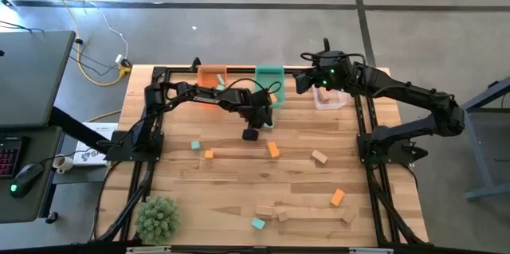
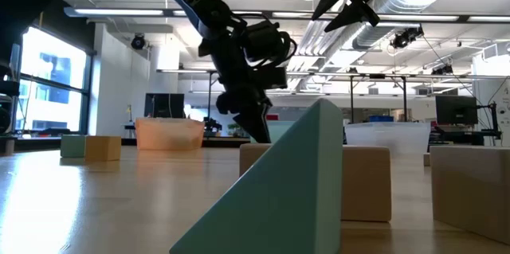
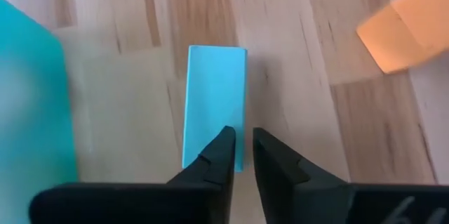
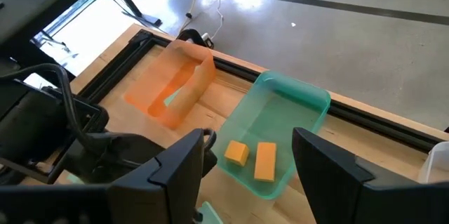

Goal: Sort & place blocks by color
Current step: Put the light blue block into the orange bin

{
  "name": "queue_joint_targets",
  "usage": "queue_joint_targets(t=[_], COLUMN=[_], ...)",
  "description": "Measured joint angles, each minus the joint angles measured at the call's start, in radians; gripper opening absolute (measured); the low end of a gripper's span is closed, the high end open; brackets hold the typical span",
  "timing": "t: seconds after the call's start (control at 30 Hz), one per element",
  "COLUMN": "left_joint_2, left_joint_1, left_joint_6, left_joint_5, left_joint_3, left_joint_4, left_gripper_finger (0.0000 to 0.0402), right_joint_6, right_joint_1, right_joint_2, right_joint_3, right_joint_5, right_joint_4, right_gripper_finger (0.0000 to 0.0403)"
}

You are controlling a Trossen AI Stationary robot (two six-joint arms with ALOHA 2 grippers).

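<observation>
A teal bar block (image 3: 214,101) lies flat on the wooden table. My left gripper (image 3: 242,136) is shut over one end of it, near the table's middle (image 1: 251,133). My right gripper (image 4: 245,147) hangs open high above the far bins (image 1: 307,83), holding nothing. The teal bin (image 4: 309,104) holds two orange blocks (image 4: 237,152) (image 4: 265,161). The orange bin (image 4: 203,76) holds a teal block (image 4: 170,96). Loose blocks lie about: orange (image 1: 273,149), teal (image 1: 195,145), wood (image 1: 319,156). My left gripper's shut fingertips (image 3: 223,147) stand over one end of the teal bar (image 3: 210,155), coming from above and slanting steeply down. The bar is not between the fingers. I cannot tell whether the tips touch it. The bar lies flat on the table.
A clear bin (image 1: 329,99) stands at the far right. More blocks lie near the front edge: orange (image 1: 337,198), teal (image 1: 257,223) and several wooden ones (image 1: 315,212). A fuzzy green plant (image 1: 157,218) sits at the near left corner.
</observation>
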Motion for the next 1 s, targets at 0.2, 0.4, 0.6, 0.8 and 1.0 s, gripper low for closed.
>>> queue_joint_targets(t=[0.2, 0.4, 0.6, 0.8, 1.0], left_joint_2=[0.001, -0.003, -0.005, -0.003, 0.01], left_joint_1=[0.0, 0.011, 0.011, -0.003, -0.001], left_joint_6=[0.0, -0.052, -0.095, -0.086, -0.048], left_joint_5=[-0.005, -0.005, 0.003, -0.008, -0.034], left_joint_3=[0.035, 0.043, 0.044, 0.053, 0.16], left_joint_4=[-0.059, -0.19, -0.314, -0.35, -0.441], left_gripper_finger=[0.0099, 0.0144, 0.0149, 0.0162, 0.0192], right_joint_6=[-0.004, 0.003, 0.004, -0.002, -0.015], right_joint_1=[0.0, 0.0, 0.0, 0.0, 0.0], right_joint_2=[0.0, 0.0, 0.0, 0.0, 0.0], right_joint_3=[0.0, 0.0, 0.0, 0.0, 0.0], right_joint_5=[0.0, 0.0, 0.0, -0.002, -0.002], right_joint_4=[0.0, -0.008, -0.009, -0.014, -0.016], right_gripper_finger=[0.0204, 0.0204, 0.0204, 0.0204, 0.0204])
